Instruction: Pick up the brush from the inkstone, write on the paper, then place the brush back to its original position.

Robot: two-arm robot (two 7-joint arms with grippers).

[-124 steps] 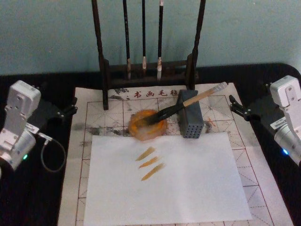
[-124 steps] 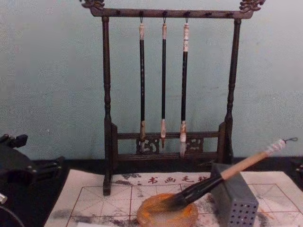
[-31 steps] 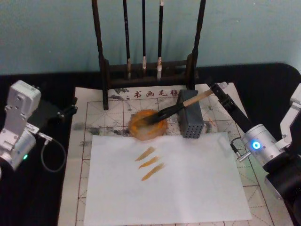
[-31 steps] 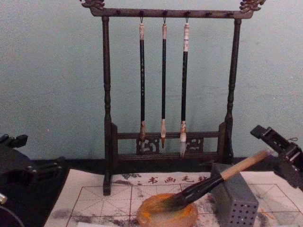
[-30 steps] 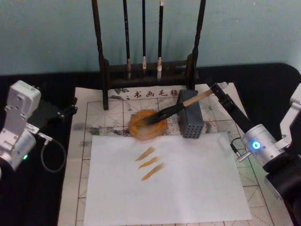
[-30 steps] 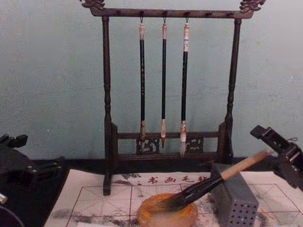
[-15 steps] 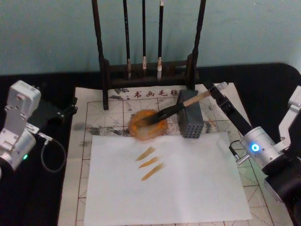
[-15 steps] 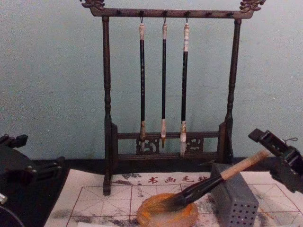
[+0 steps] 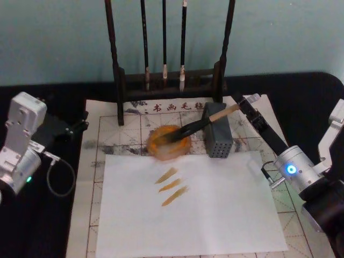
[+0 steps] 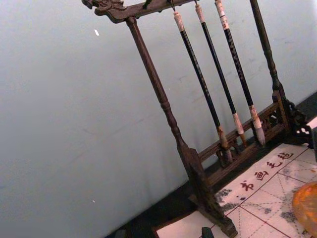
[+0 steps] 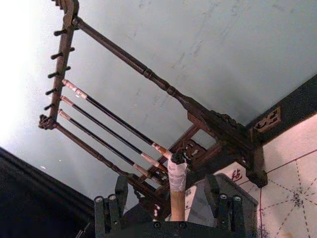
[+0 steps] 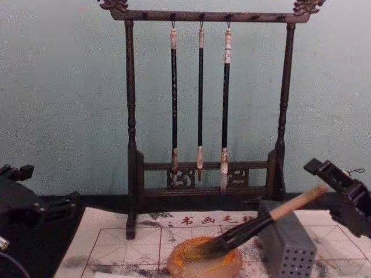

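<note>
Brush point(image 11: 177, 192) between parted right gripper point(image 11: 167, 198)

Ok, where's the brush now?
Head view, right of centre: the brush lies bristles in the inkstone, handle across the grey block, its end between the right gripper's fingers.

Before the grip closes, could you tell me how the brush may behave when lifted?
Probably stiff and light: the brush has a slim wooden handle. Gripped near its cap end by the right gripper, the bushy head may swing down. Round and leaning on the grey block, it could roll if nudged.
</note>
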